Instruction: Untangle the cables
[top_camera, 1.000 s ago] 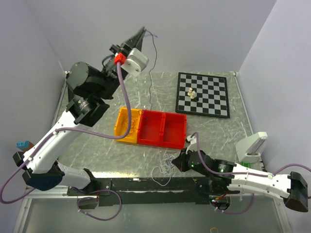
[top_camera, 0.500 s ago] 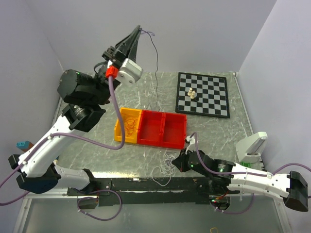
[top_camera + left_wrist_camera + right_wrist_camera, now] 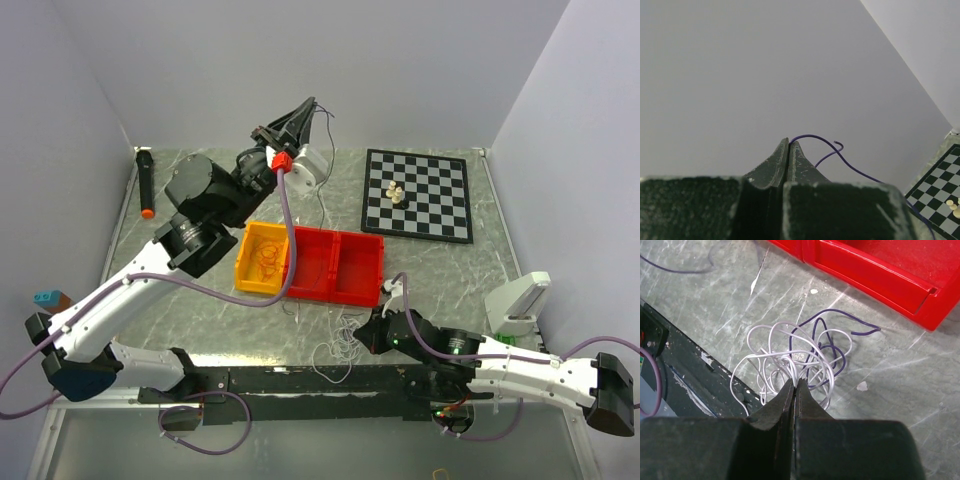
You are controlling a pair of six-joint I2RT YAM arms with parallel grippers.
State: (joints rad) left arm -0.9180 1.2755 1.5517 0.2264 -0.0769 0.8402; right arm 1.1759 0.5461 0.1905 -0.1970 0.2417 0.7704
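The purple cable (image 3: 860, 171) runs off the left wrist view's lower right corner, where the chessboard (image 3: 936, 186) is cropped too. The white cable loops (image 3: 765, 357) vanish beneath the tips of the right gripper (image 3: 793, 385), any pinch unseen. From above, the chess pieces (image 3: 396, 194) are too small to name.

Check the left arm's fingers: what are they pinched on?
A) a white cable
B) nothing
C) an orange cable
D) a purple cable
D: in the left wrist view the left fingers are shut at the tips on a thin purple cable, which arcs away from them, down toward the chessboard.
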